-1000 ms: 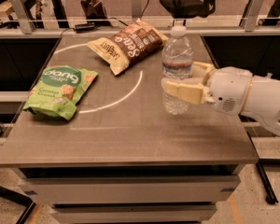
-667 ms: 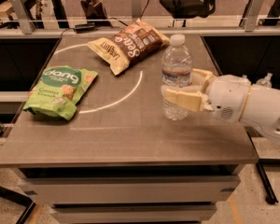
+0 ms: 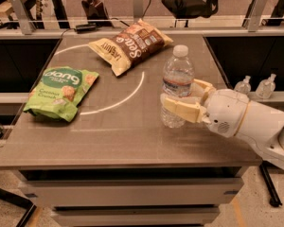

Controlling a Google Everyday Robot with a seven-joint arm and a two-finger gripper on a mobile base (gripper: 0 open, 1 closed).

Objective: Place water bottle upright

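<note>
The water bottle [image 3: 178, 70] is clear ribbed plastic with a white cap and a pale label. It stands upright on the brown table [image 3: 123, 131], right of the middle, with its base at or just above the surface. My gripper [image 3: 181, 94] reaches in from the right with its cream fingers [image 3: 182, 109] closed around the bottle's lower half, one in front and one behind. The white arm [image 3: 246, 122] hangs over the table's right edge.
A green Dang snack bag [image 3: 61, 91] lies at the left. A brown chip bag [image 3: 130, 44] lies at the back middle. Two small clear nozzle bottles [image 3: 254, 85] stand on a ledge to the right. A white arc is painted on the tabletop.
My gripper has lowered the bottle, still upright, and drawn it slightly nearer the front of the table. The snack bags have not moved.
</note>
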